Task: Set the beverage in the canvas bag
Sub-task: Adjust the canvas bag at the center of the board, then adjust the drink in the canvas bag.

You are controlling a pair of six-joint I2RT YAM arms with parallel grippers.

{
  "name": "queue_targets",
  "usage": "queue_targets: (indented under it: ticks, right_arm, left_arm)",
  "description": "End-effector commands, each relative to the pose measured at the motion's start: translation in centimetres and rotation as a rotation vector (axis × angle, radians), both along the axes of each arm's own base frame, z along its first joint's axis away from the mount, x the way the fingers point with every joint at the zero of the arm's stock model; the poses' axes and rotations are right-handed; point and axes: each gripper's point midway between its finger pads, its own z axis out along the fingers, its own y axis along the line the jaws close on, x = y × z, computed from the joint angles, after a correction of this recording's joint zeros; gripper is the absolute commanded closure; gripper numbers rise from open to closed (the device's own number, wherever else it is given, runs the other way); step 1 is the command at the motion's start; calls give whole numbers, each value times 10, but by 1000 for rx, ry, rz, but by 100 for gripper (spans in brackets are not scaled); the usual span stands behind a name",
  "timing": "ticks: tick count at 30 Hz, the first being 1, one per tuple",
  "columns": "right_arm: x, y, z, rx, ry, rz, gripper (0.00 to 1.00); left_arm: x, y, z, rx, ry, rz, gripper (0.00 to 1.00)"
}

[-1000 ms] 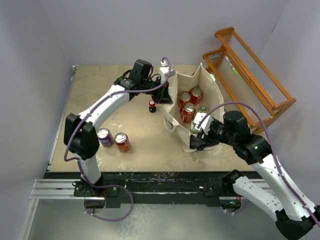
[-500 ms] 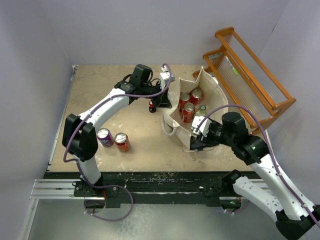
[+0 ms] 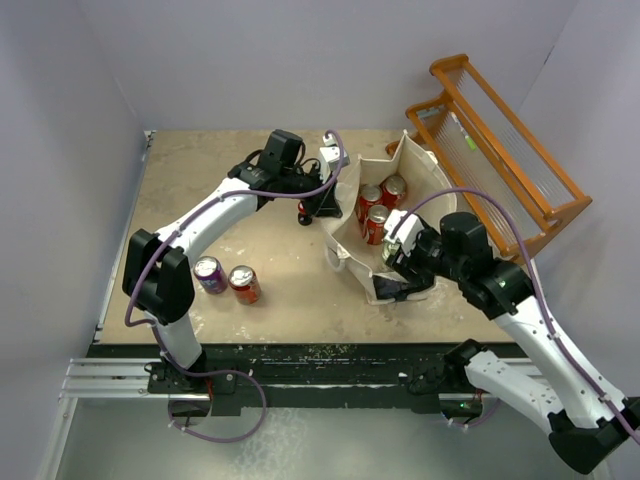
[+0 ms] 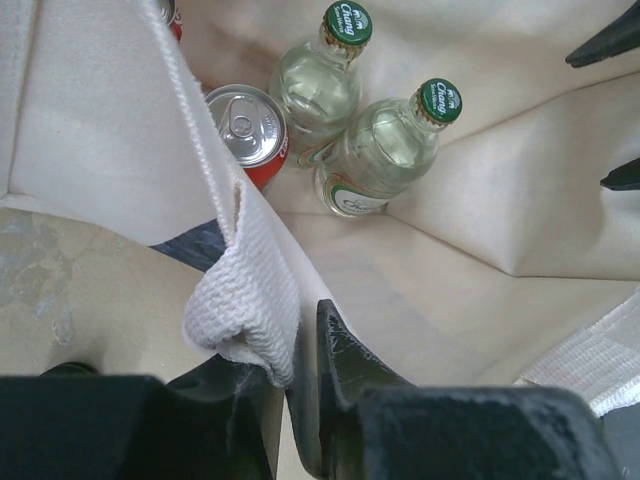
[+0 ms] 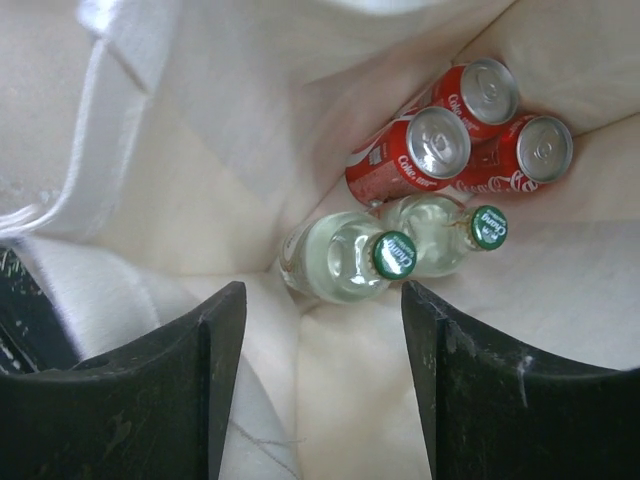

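Note:
The canvas bag (image 3: 352, 240) stands open right of the table's middle. Inside it (image 5: 200, 150) are two clear beverage bottles with green caps (image 5: 345, 260) (image 5: 440, 235) next to three red cans (image 5: 410, 155). My right gripper (image 5: 320, 300) hangs open over the bag's mouth (image 3: 395, 248), with nothing between its fingers. My left gripper (image 4: 290, 345) is at the bag's left rim (image 3: 335, 200). Its jaws stand slightly apart, and the white webbing handle (image 4: 245, 310) is draped over one finger. Both bottles (image 4: 385, 150) show beyond it.
An orange wooden rack (image 3: 500, 150) stands at the back right, close behind the bag. A small dark bottle with a red cap (image 3: 304, 209) stands just left of the bag, under my left arm. A purple can (image 3: 210, 273) and a red can (image 3: 244, 284) stand at the front left.
My right jaws have widened over the bag and the arm has shifted a little toward the back. My left jaws have loosened on the bag's rim.

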Motion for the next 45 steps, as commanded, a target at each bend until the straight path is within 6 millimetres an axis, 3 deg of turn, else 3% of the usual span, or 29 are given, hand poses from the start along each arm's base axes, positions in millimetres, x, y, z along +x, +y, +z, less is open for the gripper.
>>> queue_targets:
  ticks: [1, 5, 7, 10, 19, 23, 30, 37, 41, 45]
  right_arm:
    - [18, 0, 29, 82, -39, -116, 33]
    - [26, -3, 35, 88, -63, -155, 27]
    - [31, -4, 54, 108, -109, -170, 26]
    - [36, -2, 65, 132, -135, -175, 25]
    - [56, 8, 97, 212, -186, -211, 24]
    - [62, 9, 87, 200, -157, -242, 24]
    - [69, 8, 44, 147, 23, -312, 25]
    - [87, -21, 7, 102, 188, -416, 27]
    - [85, -14, -10, 79, 271, -357, 27]
    - [81, -6, -15, 88, 297, -304, 27]
  left_arm:
    - [-1, -5, 32, -48, -69, -12, 76]
    - [3, -6, 40, -64, -70, 3, 57]
    - [4, -6, 42, -66, -71, 16, 45]
    - [6, -4, 48, -69, -80, 33, 32]
    - [21, 14, 79, -124, -86, 113, 0]
    - [26, 27, 91, -158, -68, 141, 1]
    - [36, 52, 96, -163, -61, 224, 1]
    - [35, 57, 91, -155, -62, 246, 1]
    - [37, 58, 91, -151, -68, 254, 1]
    - [41, 59, 90, -145, -78, 265, 1]
